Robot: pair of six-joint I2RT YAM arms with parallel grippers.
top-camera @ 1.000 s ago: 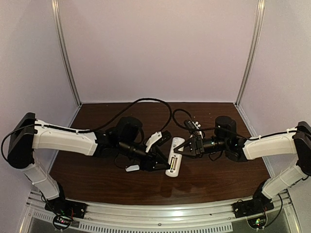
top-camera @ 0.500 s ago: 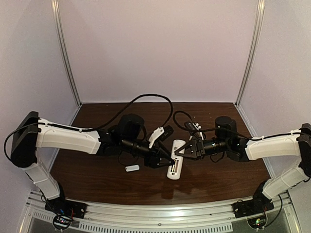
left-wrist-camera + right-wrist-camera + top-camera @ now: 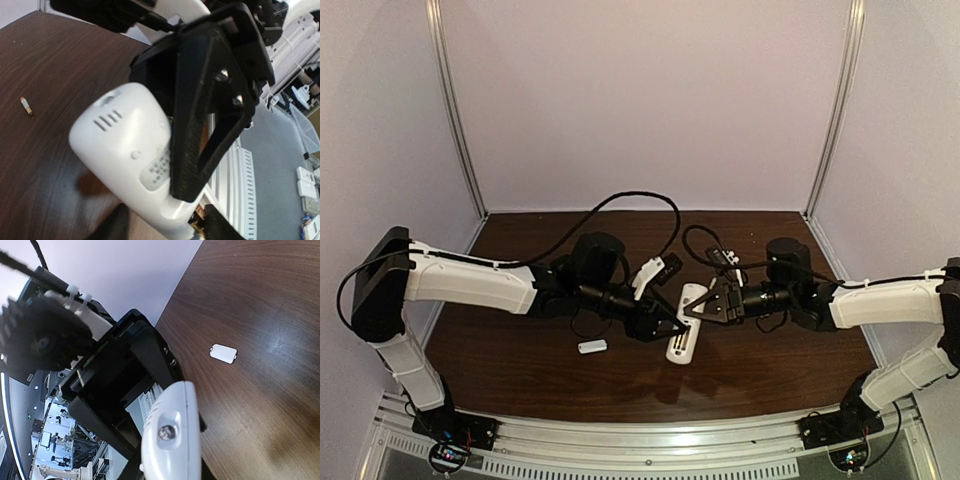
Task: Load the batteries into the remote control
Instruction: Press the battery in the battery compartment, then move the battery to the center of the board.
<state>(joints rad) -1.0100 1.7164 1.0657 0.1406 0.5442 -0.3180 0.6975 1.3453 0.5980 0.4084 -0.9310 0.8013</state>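
The right gripper (image 3: 705, 306) is clamped tight on the far end of the remote control (image 3: 684, 325), holding it over the middle of the table (image 3: 520, 370), probably to steady it for the other arm. The left gripper (image 3: 670, 328) sits at the remote's near end, its fingers partly apart on either side with a gap showing, so it appears to grip nothing. One battery (image 3: 26, 106) lies loose on the wood, well apart. The small white cover (image 3: 591, 346) rests aside. Whether a battery is already seated cannot be told.
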